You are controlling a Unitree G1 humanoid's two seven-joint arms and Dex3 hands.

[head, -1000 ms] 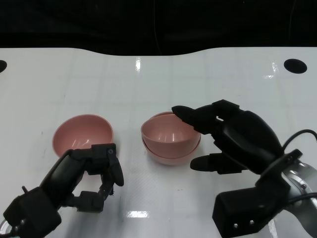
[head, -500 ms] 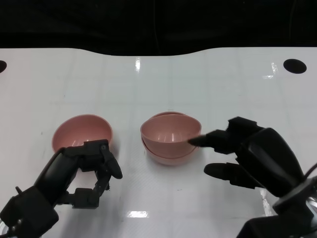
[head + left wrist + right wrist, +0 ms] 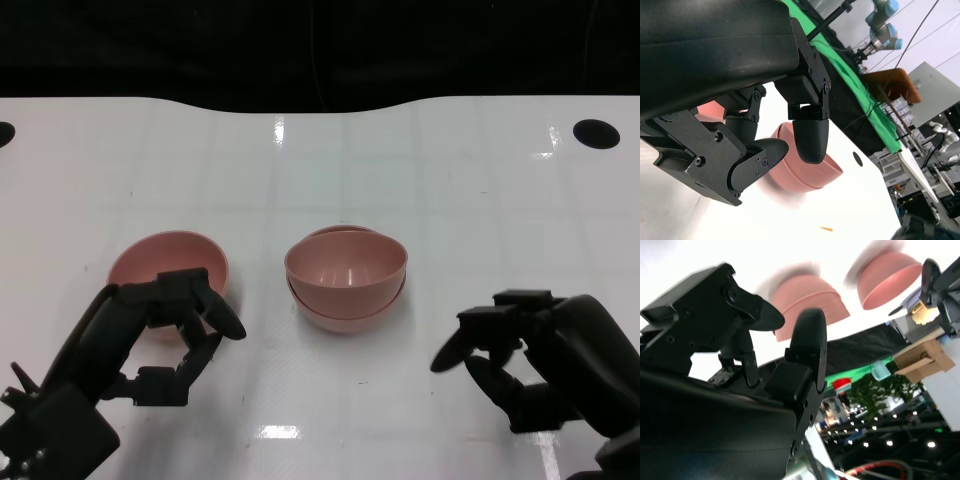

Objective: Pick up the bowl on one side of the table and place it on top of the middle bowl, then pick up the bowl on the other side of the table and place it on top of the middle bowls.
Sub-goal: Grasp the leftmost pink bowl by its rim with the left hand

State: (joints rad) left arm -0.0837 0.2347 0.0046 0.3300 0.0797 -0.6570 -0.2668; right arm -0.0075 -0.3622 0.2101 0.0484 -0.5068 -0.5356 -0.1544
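Observation:
Two pink bowls sit nested as a stack (image 3: 346, 280) at the table's middle; the stack (image 3: 807, 170) also shows in the left wrist view and, blurred, as the nearer pink shape (image 3: 807, 305) in the right wrist view. A single pink bowl (image 3: 160, 262) rests on the left side, and appears in the right wrist view (image 3: 890, 282). My left hand (image 3: 165, 335) hovers just in front of that bowl, fingers apart, holding nothing. My right hand (image 3: 535, 350) is low at the right, away from the stack, fingers apart and empty.
The white table (image 3: 330, 170) stretches back to a dark edge. Round black holes sit at the far right (image 3: 596, 131) and far left (image 3: 4, 132).
My right hand has pulled back from the stack toward the lower right. My left hand has crept slightly forward toward the left bowl.

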